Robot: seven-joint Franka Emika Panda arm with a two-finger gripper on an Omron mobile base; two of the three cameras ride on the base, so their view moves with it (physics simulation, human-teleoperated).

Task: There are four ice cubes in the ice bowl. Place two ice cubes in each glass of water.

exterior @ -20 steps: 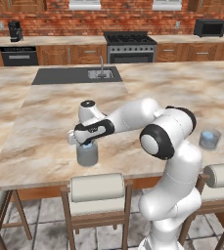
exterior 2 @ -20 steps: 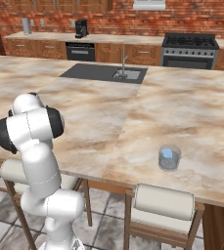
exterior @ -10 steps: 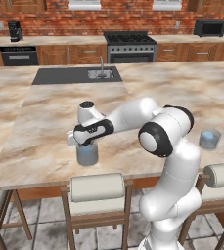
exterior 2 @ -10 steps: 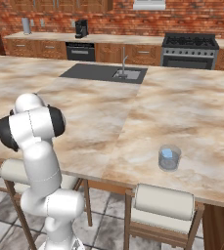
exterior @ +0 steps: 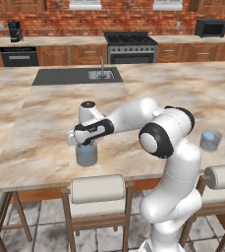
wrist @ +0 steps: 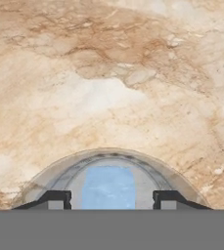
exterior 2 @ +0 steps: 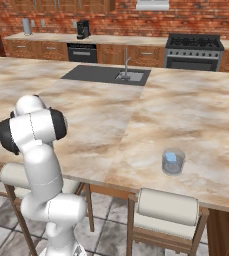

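Observation:
One glass of water (exterior: 87, 155) stands near the counter's front edge, left of the arm. My gripper (exterior: 86, 145) hangs straight down just above its rim. In the hand view my gripper (wrist: 112, 199) is open, its fingertips (wrist: 56, 199) wide apart over the glass (wrist: 50, 178). A light-blue ice cube (wrist: 108, 187) lies in the water between them, touching neither finger. The other glass of water (exterior: 210, 141) stands far to the right, seen too in the right base view (exterior 2: 173, 162), with an ice cube (exterior 2: 171, 157) in it. The ice bowl is out of view.
The marble island counter (exterior: 45, 123) stretches wide behind the glasses, with a sink (exterior: 100, 75) set in its far side. Stools (exterior: 98, 189) line the front edge below the counter. A stove (exterior: 130, 47) and cabinets stand along the brick back wall.

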